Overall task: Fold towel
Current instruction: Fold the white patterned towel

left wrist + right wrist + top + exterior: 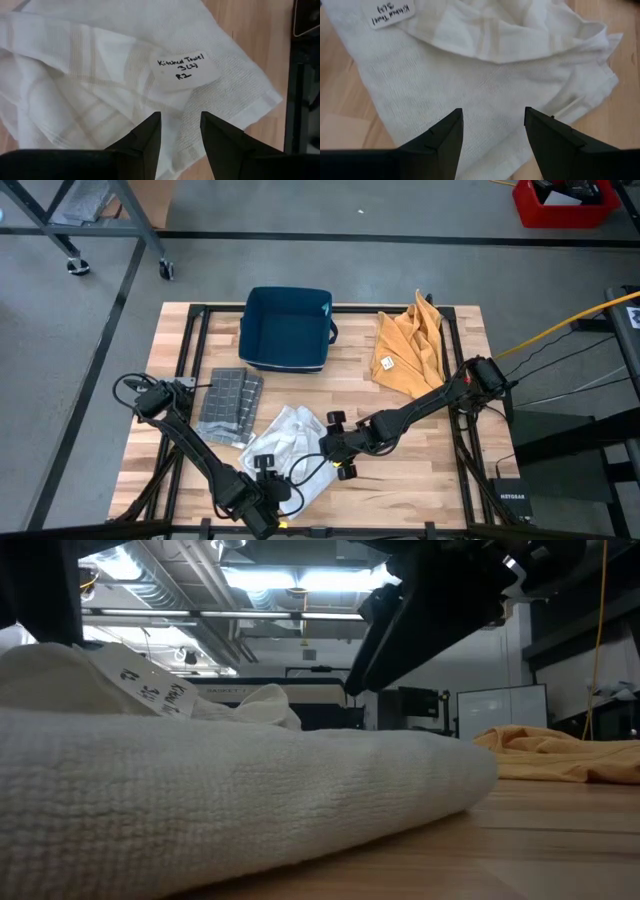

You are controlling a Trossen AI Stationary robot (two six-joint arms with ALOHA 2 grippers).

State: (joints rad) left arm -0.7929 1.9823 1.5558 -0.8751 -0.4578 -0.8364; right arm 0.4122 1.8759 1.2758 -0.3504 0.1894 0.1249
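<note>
The crumpled white waffle-weave kitchen towel [285,448] lies on the wooden slat table [420,470], near the front edge, between both arms. A white handwritten label [186,70] sits on its upper layer. The left gripper [180,131] hovers above the towel near one corner, fingers parted, gripping nothing. The right gripper [492,125] hovers above the opposite side, fingers spread wide, empty. A folded grey towel [230,405], dark blue fabric bin [286,328] and orange cloth [410,348] lie apart.

Two dark jointed arms trailing black cables, jaws ending in tapered black fingers [442,137]
</note>
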